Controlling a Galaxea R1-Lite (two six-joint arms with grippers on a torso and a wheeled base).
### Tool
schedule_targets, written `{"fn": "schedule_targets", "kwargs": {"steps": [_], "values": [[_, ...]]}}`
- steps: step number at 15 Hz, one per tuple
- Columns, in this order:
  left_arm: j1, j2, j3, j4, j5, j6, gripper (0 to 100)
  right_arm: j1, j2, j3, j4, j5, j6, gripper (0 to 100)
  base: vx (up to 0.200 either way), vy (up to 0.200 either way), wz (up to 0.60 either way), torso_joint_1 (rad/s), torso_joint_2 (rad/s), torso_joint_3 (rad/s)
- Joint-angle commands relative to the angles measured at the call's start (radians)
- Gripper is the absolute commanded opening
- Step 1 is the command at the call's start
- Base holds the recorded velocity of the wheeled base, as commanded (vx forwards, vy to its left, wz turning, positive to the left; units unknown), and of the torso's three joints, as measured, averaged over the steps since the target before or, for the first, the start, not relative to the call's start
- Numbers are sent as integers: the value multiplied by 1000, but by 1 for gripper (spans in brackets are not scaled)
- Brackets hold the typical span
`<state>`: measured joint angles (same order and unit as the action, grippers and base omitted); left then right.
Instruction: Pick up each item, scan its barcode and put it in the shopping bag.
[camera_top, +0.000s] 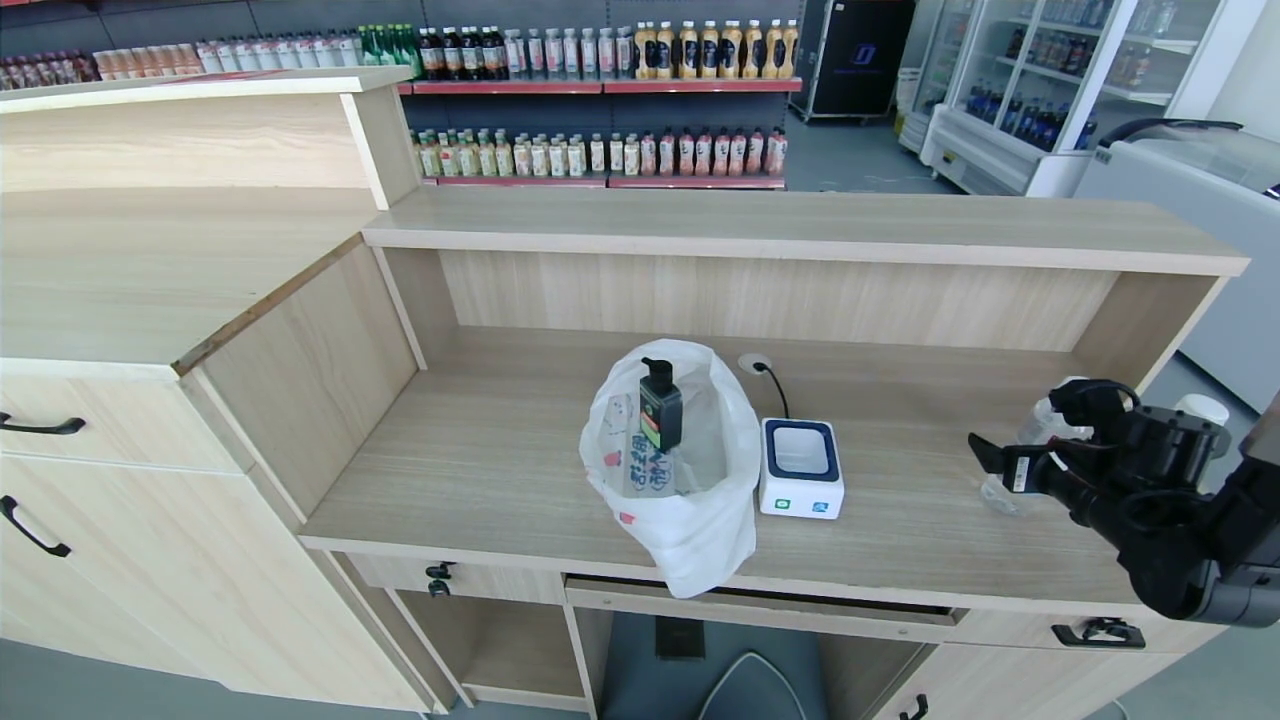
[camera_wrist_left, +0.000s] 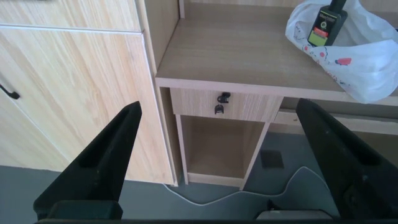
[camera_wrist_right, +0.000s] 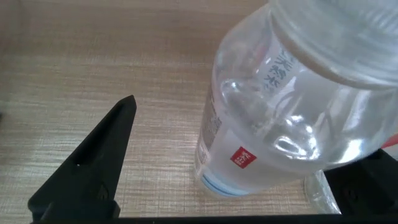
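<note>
Brackets clear bottle (camera_wrist_right: 267, 112) with right pincer (camera_top: 1028, 425), spread wide. Holds left pincer (camera_wrist_left: 219, 109) wide too. Probably light, slick, dentable; best gripped gently around the middle.

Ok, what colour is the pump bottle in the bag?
Black pump bottle, green-and-red label; head view shows it best.

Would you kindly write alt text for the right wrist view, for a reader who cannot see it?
A clear plastic bottle sits on the wooden counter between the right gripper's open fingers, much nearer one of them.
</note>
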<state>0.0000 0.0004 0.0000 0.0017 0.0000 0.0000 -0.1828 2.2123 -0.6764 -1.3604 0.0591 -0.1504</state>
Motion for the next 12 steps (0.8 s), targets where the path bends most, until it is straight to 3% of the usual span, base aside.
{"fn": "schedule_targets", "kwargs": {"steps": [1,8,9,12], "values": [[0,0,0,0,0,0,100,2,12,-12,0,1,0,100,0,0,0,0,0,0],[0,0,0,0,0,0,100,9,66,-71,0,7,-29,100,0,0,0,0,0,0],[0,0,0,0,0,0,100,11,66,-75,0,10,-28,0,0,0,0,0,0,0],[0,0,0,0,0,0,100,6,63,-138,50,10,-26,0,0,0,0,0,0,0]]}}
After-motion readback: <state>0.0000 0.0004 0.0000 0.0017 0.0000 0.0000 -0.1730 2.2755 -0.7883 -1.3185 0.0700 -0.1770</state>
